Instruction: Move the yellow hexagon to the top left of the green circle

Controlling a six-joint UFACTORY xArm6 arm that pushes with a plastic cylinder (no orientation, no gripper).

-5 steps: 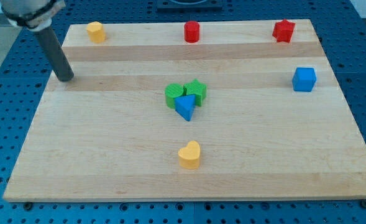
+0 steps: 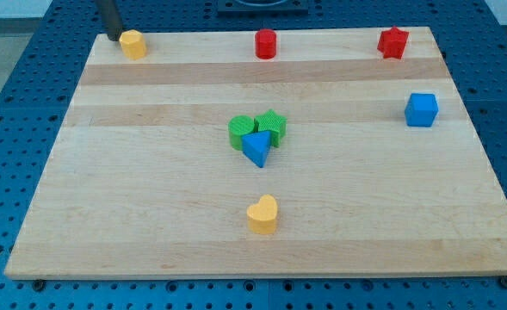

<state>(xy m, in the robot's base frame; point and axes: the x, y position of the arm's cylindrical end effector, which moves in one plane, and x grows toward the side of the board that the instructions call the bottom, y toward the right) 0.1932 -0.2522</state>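
Note:
The yellow hexagon point(image 2: 132, 43) sits near the board's top left corner. My tip point(image 2: 114, 37) is just to its left and slightly above, close to touching it. The green circle point(image 2: 242, 132) lies at the board's middle, pressed against a green star point(image 2: 273, 126) on its right and a blue triangle point(image 2: 256, 148) below it.
A red cylinder point(image 2: 266, 43) stands at the top middle and a red star point(image 2: 392, 42) at the top right. A blue cube point(image 2: 422, 109) is at the right. A yellow heart point(image 2: 262, 214) lies at the bottom middle. The wooden board point(image 2: 150, 215) rests on a blue pegboard.
My tip has moved up and a little right, from the board's left edge to just beside the yellow hexagon. No block has moved.

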